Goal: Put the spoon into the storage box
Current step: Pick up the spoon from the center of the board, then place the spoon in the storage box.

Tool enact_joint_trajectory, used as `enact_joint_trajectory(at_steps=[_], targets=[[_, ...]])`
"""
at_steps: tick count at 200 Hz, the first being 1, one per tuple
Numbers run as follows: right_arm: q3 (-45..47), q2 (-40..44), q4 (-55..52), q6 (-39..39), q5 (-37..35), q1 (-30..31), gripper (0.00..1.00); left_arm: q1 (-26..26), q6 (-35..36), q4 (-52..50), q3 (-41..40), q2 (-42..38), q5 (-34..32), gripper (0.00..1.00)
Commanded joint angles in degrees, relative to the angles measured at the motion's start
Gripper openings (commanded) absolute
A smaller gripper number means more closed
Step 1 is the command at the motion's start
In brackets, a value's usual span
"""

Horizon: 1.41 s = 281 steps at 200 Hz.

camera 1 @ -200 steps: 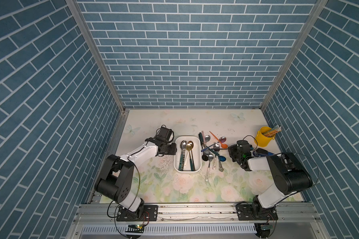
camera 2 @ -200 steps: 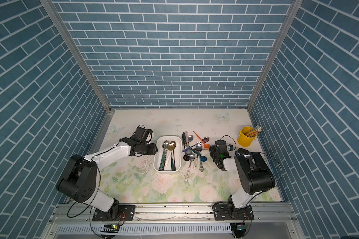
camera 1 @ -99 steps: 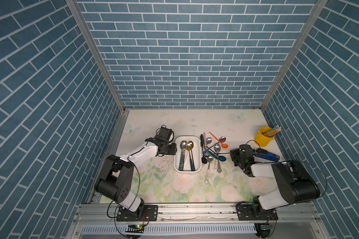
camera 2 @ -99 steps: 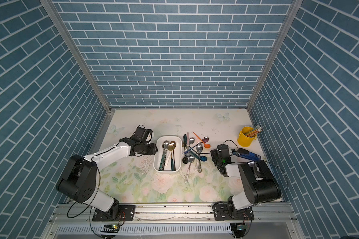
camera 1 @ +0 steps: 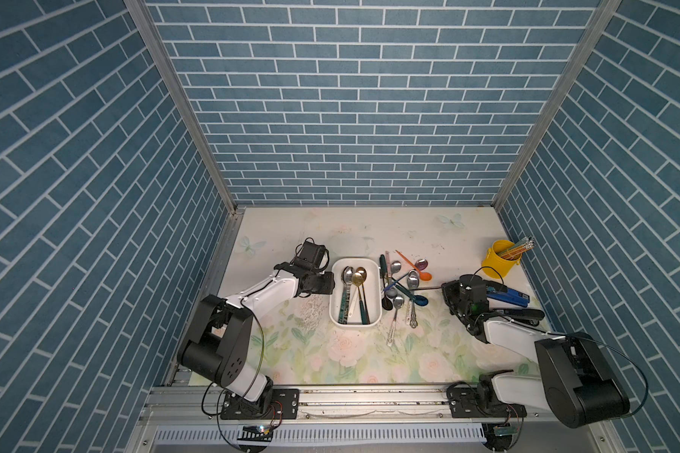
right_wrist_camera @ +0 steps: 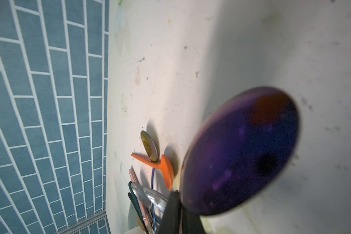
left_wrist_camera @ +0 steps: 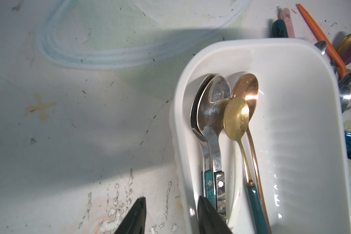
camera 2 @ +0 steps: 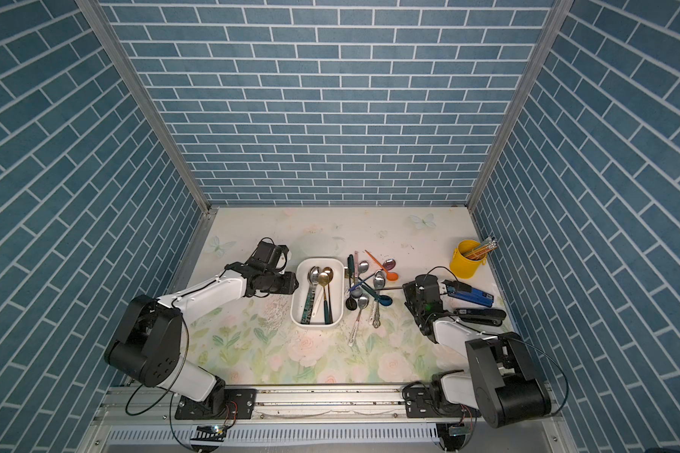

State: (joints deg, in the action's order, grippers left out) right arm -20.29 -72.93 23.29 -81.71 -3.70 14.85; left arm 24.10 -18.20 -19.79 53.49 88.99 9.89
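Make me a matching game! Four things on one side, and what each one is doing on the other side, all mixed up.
Things: 1 storage box; 2 yellow cup; 3 orange spoon; 4 right hand.
Clues: A pinching a purple spoon; B holds pencils; C lies on the table; D has a gold spoon inside.
Pairs: 1-D, 2-B, 3-C, 4-A.

Robot lab test cell, not a real kitchen. Left arm (camera 1: 264, 292) and right arm (camera 1: 515, 333) are bolted to an alu rail (camera 1: 370, 398) behind both grippers, w/ bare wires and a circuit board (camera 1: 258, 430) showing. Printed blue brick panels (camera 1: 350, 117) in alu posts (camera 1: 181, 106) box them in on 3 sides. Scuffed floral mat (camera 1: 350, 353) underneath. Props only: spoon pile (camera 1: 403, 286) between left gripper (camera 1: 332, 283) and right gripper (camera 1: 445, 289), and a yellow pencil cup (camera 1: 501, 264) near the right gripper, on its far side from the pile.
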Motion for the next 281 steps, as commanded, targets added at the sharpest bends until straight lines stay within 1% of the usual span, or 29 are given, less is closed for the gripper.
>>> enact_joint_trajectory(at_steps=[1,25,71,77,80,88,102,124,166,176,197,219,250,281], targets=[[-2.63,2.70,-5.11,5.67,-2.48,-0.44,0.01,0.00,1.39,-1.21,-0.43,-0.75,-1.88,0.46],[-5.67,3.24,-8.07,10.49,-1.07,-0.58,0.01,-0.11,1.89,-1.43,-0.10,-0.62,-2.24,0.46],[-10.74,0.17,-9.85,18.08,7.41,-0.68,0.00,-0.60,2.19,-1.44,-0.15,-0.50,-1.89,0.46],[-11.39,-0.24,-9.59,19.50,7.66,-0.73,0.00,-0.71,2.19,-1.33,-0.22,-0.49,-1.90,0.46],[-11.85,-0.55,-9.60,20.27,9.34,-0.68,0.00,-0.70,2.20,-1.31,-0.23,-0.53,-1.89,0.46],[-13.36,-1.26,-10.35,22.27,10.92,-0.62,0.00,-0.83,2.20,-1.22,-0.23,-0.40,-1.85,0.46],[-15.66,-1.86,-13.55,24.84,11.12,-0.52,0.00,-1.22,2.11,-1.00,-0.31,-0.22,-1.42,0.46],[-16.99,-2.26,-13.74,27.95,12.50,-0.56,0.00,-1.84,2.11,-0.79,-0.14,0.31,-0.60,0.46],[-23.21,-9.47,-12.11,35.90,25.60,0.20,0.00,-2.33,2.20,-0.64,-0.06,0.81,0.46,0.46],[-25.54,-11.37,-12.97,38.16,28.16,1.14,0.00,-2.30,2.16,-0.60,-0.06,0.86,0.60,0.46],[-30.67,-14.90,-16.26,42.62,30.50,3.88,0.00,-2.31,1.63,-0.48,-0.32,0.84,1.32,0.46],[-35.51,-18.51,-17.46,45.49,33.39,7.61,0.00,-2.31,0.50,0.35,-1.26,0.56,2.46,0.46],[-42.69,-24.67,-22.60,48.50,34.06,13.41,0.00,-2.05,-1.36,1.39,-2.73,0.05,3.53,0.46],[-46.34,-28.93,-25.13,48.03,33.72,18.22,0.00,-0.91,-2.46,1.58,-3.48,-0.36,3.30,0.46]])
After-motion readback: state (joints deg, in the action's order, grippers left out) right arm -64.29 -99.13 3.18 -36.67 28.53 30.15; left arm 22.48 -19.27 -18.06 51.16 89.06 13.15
